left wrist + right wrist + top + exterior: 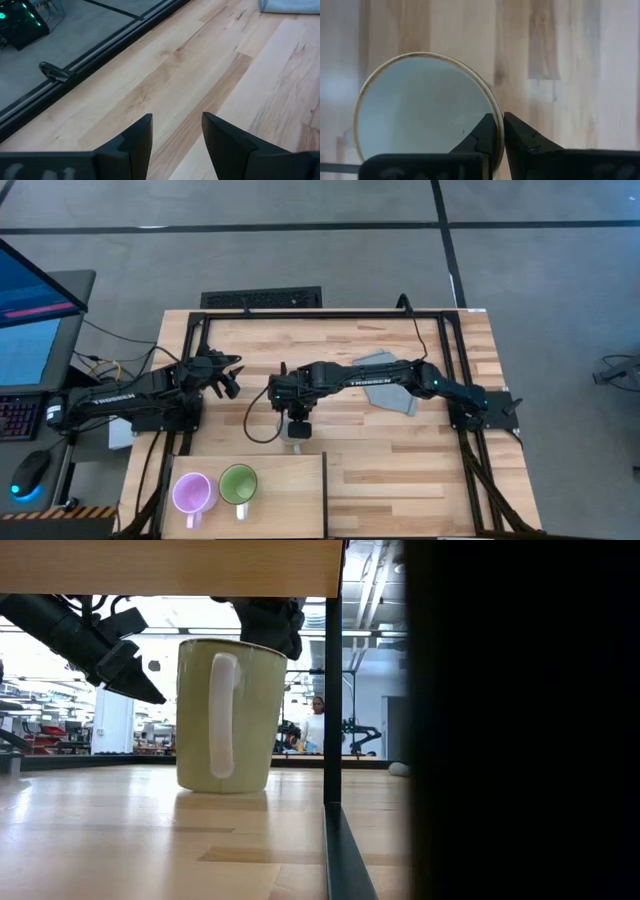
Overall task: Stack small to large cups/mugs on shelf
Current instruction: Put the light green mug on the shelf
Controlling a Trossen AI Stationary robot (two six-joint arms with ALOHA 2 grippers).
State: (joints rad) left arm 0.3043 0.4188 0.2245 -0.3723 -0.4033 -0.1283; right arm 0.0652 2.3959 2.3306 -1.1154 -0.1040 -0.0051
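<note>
Tabletop [400, 460] bears white mug [228, 715]; right pincer [499, 131] clamps its rim.

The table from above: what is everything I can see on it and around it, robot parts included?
Purple mug: one, light purple, on the board, left of the green one.
Green mug: one, green, on the board.
Cream mug: one, cream-white, upright on the table just beyond the board's far edge.
Board: one, pale wood, near-left part of the table.
Cloth: one, grey, on the table partly under the right arm.
Table: one, striped light wood.
Screen: one, blue, off the table's left side.
Person: one, far back in the room.
Left hand: one, dark, open, empty, above the table's left part.
Right hand: one, dark, pinching the cream mug's rim.
</note>
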